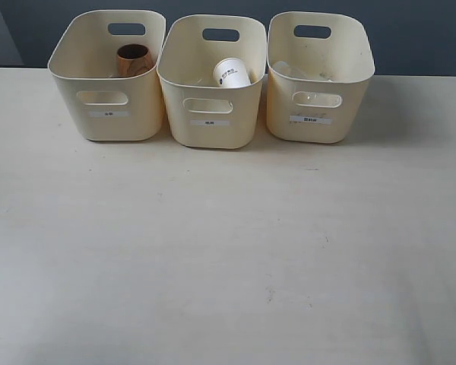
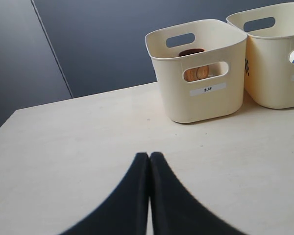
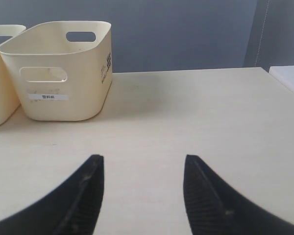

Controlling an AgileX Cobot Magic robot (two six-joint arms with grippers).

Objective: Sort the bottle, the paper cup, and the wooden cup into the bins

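Note:
Three cream bins stand in a row at the back of the table. The wooden cup (image 1: 134,59) sits in the left bin (image 1: 106,114); it also shows through that bin's handle slot as the wooden cup (image 2: 197,73). The paper cup (image 1: 232,74) lies tilted in the middle bin (image 1: 210,125). The clear bottle (image 1: 289,71) is faintly visible in the right bin (image 1: 319,122). Neither arm appears in the exterior view. My left gripper (image 2: 150,155) is shut and empty above bare table. My right gripper (image 3: 144,159) is open with nothing between its fingers, short of the right bin (image 3: 63,105).
The pale wooden table (image 1: 228,251) stretches from the bins to the front edge. A dark wall (image 1: 410,30) runs behind the bins. A white surface (image 3: 290,78) shows past the table's edge in the right wrist view.

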